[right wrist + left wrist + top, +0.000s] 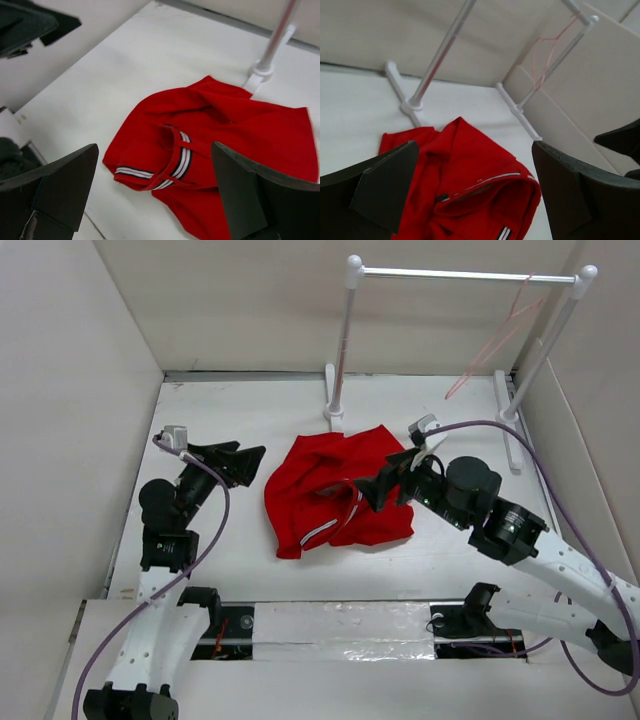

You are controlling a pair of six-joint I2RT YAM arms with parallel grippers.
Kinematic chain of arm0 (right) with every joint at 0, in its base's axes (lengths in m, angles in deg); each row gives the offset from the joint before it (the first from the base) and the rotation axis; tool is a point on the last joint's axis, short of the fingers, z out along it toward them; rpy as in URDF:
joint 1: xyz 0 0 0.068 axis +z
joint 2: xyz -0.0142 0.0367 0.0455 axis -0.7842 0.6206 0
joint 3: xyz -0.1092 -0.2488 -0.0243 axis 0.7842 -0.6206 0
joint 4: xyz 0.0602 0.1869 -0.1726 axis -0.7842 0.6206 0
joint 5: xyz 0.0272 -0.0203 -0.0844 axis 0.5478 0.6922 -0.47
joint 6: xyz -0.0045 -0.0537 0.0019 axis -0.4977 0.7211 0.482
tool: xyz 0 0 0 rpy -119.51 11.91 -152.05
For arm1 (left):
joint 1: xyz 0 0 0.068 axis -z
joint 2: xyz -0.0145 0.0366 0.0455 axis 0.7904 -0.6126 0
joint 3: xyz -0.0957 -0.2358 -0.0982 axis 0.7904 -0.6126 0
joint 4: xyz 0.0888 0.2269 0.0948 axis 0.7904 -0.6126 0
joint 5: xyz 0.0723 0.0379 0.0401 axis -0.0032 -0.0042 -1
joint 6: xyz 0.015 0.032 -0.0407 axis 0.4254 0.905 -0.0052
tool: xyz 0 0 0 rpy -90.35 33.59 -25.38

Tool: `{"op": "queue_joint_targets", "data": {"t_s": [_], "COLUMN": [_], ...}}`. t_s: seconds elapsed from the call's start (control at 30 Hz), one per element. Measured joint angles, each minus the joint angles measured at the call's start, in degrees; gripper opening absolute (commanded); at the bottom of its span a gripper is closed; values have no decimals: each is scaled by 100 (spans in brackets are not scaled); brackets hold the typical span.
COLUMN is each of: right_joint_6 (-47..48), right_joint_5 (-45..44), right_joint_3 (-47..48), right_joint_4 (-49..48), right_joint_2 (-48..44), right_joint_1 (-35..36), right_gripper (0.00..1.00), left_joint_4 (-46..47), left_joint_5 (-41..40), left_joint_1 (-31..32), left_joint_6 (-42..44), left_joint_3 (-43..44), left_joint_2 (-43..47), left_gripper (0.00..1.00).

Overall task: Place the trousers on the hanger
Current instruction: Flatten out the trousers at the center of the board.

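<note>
- Top view: the trousers (335,490) lie crumpled in a heap in the middle of the tabletop (240,570), just in front of the left post of the rack (460,275). The hanger (496,350) dangles from the far right end of the rack's bar, well apart from the cloth. The left end effector (250,462) stands spread wide just left of the heap, empty. The right end effector (372,490), equally wide and empty, hangs over the heap's right side.
- Left wrist view: red folds with a thin white-trimmed edge lie between the spread fingers (385,190). This view shows the hanger best, a thin pink wire hanging askew near the right post.
- Right wrist view: only here does the striped band (180,160) show plainly, doubled over on top of the heap. The hanger is out of sight.
- Handling, as a judgement: the cloth looks light, soft and limp, so it will sag and drape from any pinch. The thicker striped band seems the surest hold. The wire hanger is likely to swing or slip if nudged.
</note>
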State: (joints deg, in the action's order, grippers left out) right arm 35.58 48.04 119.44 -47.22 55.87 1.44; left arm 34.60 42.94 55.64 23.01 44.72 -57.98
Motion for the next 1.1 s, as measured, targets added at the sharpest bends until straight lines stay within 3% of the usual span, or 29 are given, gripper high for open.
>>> {"op": "queue_joint_targets", "data": {"t_s": [0.17,0.33,0.37,0.4,0.47,0.5,0.53,0.57,0.6,0.63,0.77,0.93,0.97,1.0,1.03,1.07,1.1], "right_joint_6": [199,385,422,487,629,634,647,662,678,691,774,1025,1082,1150,1213,1274,1303], "right_joint_5": [-398,-645,-667,-686,-691,-688,-684,-656,-616,-568,-197,326,378,422,463,487,507], "right_joint_3": [348,472,470,468,442,411,378,372,372,374,450,918,1080,1266,1440,1624,1794], "right_joint_4": [98,111,111,107,59,-22,-79,-111,-164,-219,-289,-203,-144,-68,-31,7,33], "right_joint_2": [-4,66,76,81,52,24,-11,-33,-37,-28,249,1373,1652,1961,2271,2575,2874], "right_joint_1": [2,17,20,22,24,24,26,26,26,26,26,50,76,101,131,153,179], "right_gripper": [100,100,88,63,0,0,0,0,0,0,0,0,4,9,17,37,46], "left_joint_4": [-1340,-1294,-1034,-612,254,708,1093,1397,1622,1757,1816,1032,772,503,275,55,-133], "left_joint_5": [-831,-1134,-1064,-966,-778,-702,-636,-608,-608,-636,-868,-2090,-2367,-2618,-2855,-3049,-3200], "left_joint_1": [155,192,195,201,212,212,216,227,245,254,367,1388,1563,1655,1683,1681,1676], "left_joint_6": [-109,-763,-933,-1158,-1582,-1812,-2009,-2179,-2310,-2391,-2343,-1580,-1434,-1344,-1263,-1222,-1207], "left_joint_3": [409,584,494,345,20,-133,-232,-258,-251,-227,328,1331,1355,1290,1126,907,671], "left_joint_2": [155,188,168,122,-98,-282,-494,-706,-957,-1154,-1696,-2153,-2184,-2188,-2175,-2146,-2122], "left_gripper": [99,99,99,99,99,98,89,64,9,0,0,0,3,17,22,26,33]}}
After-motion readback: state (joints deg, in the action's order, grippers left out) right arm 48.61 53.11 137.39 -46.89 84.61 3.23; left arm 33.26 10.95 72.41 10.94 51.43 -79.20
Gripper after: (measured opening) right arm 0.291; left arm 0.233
